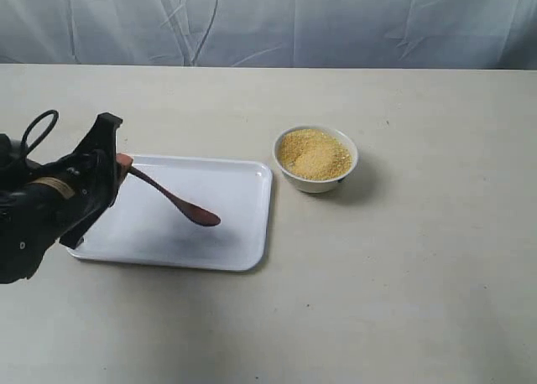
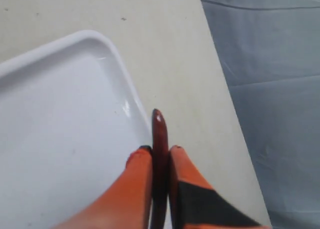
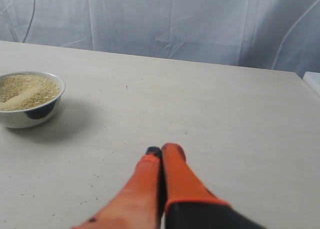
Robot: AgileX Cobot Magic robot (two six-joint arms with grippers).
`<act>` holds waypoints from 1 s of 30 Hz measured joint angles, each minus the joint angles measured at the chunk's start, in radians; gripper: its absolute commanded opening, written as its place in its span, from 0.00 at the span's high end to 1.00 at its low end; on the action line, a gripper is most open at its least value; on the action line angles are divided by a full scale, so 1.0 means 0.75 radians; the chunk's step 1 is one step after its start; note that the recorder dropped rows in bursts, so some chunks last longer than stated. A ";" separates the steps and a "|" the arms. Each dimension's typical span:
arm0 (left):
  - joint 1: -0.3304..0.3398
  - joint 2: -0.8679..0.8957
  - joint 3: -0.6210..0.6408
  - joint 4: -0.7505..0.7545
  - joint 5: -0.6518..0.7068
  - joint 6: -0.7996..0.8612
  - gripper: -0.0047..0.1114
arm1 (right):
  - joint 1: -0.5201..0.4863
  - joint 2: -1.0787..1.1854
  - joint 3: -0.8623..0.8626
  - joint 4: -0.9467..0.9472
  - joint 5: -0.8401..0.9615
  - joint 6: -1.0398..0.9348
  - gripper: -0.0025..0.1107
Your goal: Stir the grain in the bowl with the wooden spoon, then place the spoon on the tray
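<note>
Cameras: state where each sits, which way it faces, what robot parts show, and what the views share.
Exterior: off the arms, raised, facing across the table to the curtain; sees tray, bowl, left gripper holding the spoon.
Left wrist: on the left arm, looking down past shut jaws at the tray corner.
Right wrist: on the right arm, low, facing the curtain; right gripper shut, bowl ahead to one side.
Shared: exterior and left wrist share tray and spoon; exterior and right wrist, the bowl.
</note>
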 measured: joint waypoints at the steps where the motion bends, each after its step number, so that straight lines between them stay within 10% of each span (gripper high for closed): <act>1: 0.000 0.027 0.000 0.000 0.008 -0.002 0.82 | 0.000 0.000 0.000 0.000 0.000 0.000 0.98; 7: 0.000 0.048 0.000 0.025 0.026 -0.028 0.50 | 0.000 0.000 0.000 0.000 0.000 0.000 0.98; 13: 0.041 0.004 0.000 0.172 0.218 0.020 0.48 | 0.000 0.000 0.000 0.000 0.000 0.000 0.98; 24: 0.243 -0.390 0.001 1.088 0.580 0.284 0.96 | 0.000 0.000 0.000 0.000 0.000 0.000 0.98; 30: 0.275 -0.587 0.001 1.247 0.993 0.318 0.96 | 0.000 0.000 0.000 0.000 0.000 0.000 0.98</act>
